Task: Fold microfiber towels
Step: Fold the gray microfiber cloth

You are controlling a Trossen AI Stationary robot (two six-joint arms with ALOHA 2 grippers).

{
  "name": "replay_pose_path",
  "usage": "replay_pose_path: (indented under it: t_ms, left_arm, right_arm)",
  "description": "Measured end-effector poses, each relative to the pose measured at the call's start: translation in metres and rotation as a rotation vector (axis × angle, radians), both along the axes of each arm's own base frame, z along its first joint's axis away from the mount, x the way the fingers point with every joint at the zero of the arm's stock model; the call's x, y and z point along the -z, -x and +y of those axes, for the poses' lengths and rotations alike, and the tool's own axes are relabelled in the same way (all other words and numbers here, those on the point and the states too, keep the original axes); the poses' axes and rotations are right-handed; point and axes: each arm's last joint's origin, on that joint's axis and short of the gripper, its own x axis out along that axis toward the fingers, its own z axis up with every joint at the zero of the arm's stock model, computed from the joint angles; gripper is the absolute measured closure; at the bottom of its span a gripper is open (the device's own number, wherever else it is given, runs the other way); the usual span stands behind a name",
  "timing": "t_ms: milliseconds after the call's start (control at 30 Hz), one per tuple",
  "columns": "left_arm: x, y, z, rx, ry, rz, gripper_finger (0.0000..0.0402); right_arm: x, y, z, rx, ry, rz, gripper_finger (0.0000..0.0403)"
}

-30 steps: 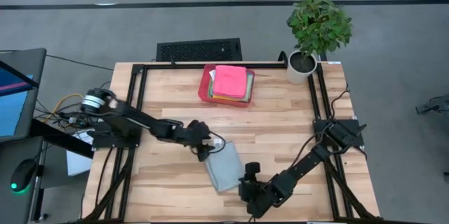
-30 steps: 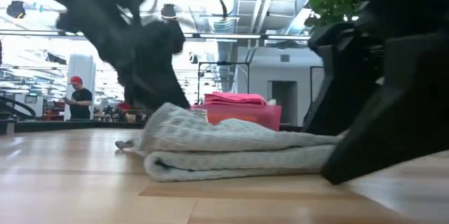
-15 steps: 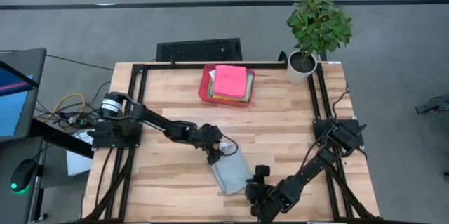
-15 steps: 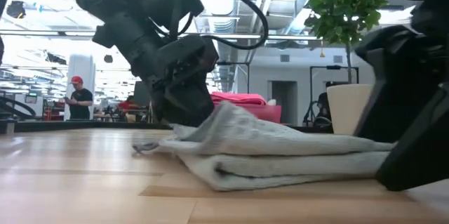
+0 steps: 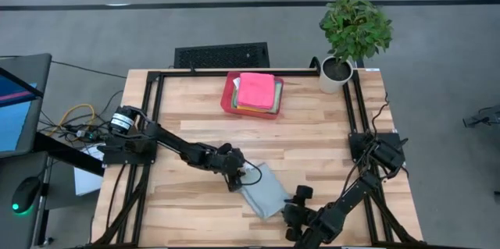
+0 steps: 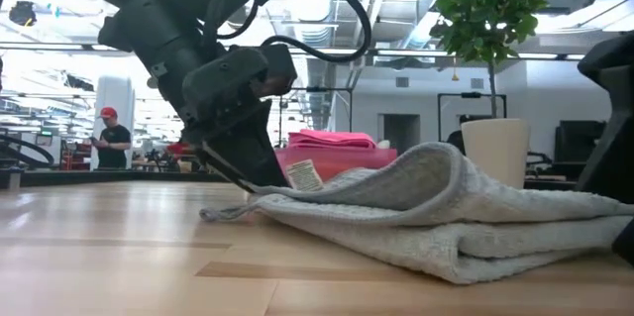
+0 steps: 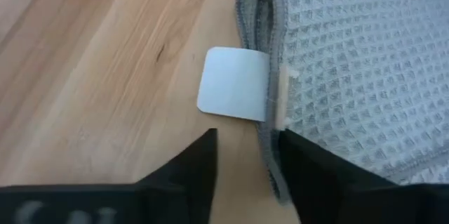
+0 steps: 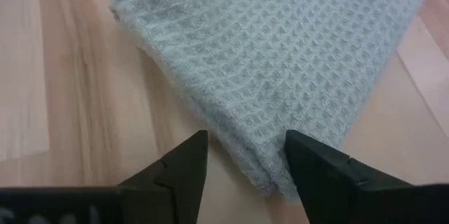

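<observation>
Now grey towel (image 5: 266, 190) lies between left pincer (image 5: 234, 180) and right pincer (image 5: 293, 206).

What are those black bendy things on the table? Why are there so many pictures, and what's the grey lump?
Those are two robot arms, each ending in a two-fingered pinching tool. One picture looks straight down from above, one peeks across from table height, and two come from little cameras on the arms' wrists. The grey lump is a folded grey towel lying on the wooden table. The left tool is open, with the towel's edge between its fingers, next to the white label. The right tool is open at the towel's other end. Farther back, a red tray holds more towels, with a pink towel on top, beside a potted plant.
</observation>
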Motion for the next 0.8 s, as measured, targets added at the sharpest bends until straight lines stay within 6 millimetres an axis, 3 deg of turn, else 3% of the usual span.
replay_pose_path:
  t_ms: [200, 333, 467, 633, 700, 800]
  left_arm:
    - [0.000, -0.001, 0.000, -0.058, 0.021, -0.022, 0.0350]
    - [-0.001, -0.003, -0.002, -0.072, 0.047, -0.045, 0.0393]
    - [-0.002, -0.003, -0.001, -0.082, 0.044, -0.057, 0.0395]
    - [0.001, -0.004, -0.002, -0.194, 0.088, -0.070, 0.0391]
    - [0.005, -0.005, -0.006, -0.239, 0.104, -0.081, 0.0393]
    - [0.007, -0.004, -0.012, -0.239, 0.107, -0.088, 0.0397]
  right_arm:
    - [0.000, -0.006, -0.005, -0.036, 0.026, 0.033, 0.0182]
    - [-0.020, -0.012, -0.008, -0.073, -0.013, 0.041, 0.0162]
    - [-0.061, -0.007, -0.014, -0.074, -0.019, -0.033, 0.0135]
    - [-0.094, 0.010, -0.023, 0.059, -0.079, -0.127, 0.0125]
    - [-0.093, 0.012, -0.021, 0.148, -0.140, -0.173, 0.0136]
    - [-0.075, 0.008, -0.014, 0.217, -0.191, -0.192, 0.0176]
